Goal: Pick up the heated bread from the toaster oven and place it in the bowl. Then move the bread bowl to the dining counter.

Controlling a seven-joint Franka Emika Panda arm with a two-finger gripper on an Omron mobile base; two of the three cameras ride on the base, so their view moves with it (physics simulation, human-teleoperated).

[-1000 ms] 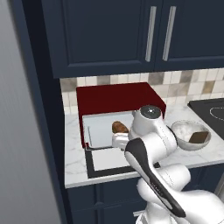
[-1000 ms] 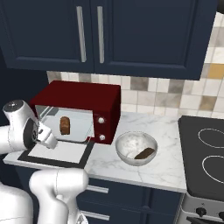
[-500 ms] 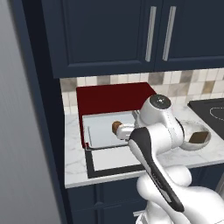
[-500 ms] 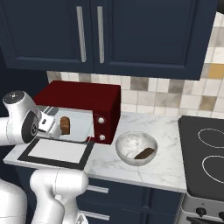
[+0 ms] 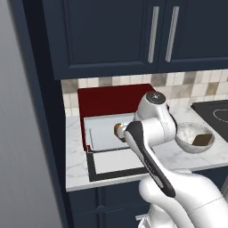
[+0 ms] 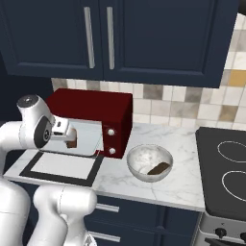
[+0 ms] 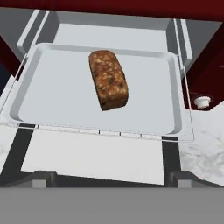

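- The heated bread (image 7: 108, 79) lies near the middle of the grey metal tray (image 7: 52, 105) of the toaster oven (image 6: 91, 108), whose glass door (image 7: 92, 159) is folded down toward the counter's front edge.
- The gripper (image 7: 109, 178) hovers above the door, looking down at the loaf — its tips stand well apart and hold nothing.
- Step in hand: the approach to pick the bread.
- Next move, by judgement: descend, straddle the loaf's narrow width, close.
- The bowl (image 6: 149, 163) waits just right of the oven — a dark flat piece (image 6: 158, 168) already inside.

You see dark blue cupboards (image 6: 110, 38) with long silver handles (image 6: 89, 37) up high. Below them, small beige and brown tiles (image 6: 192, 110) cover the wall, above a white marble surface (image 6: 187, 144) beside a black stove (image 6: 226, 168).
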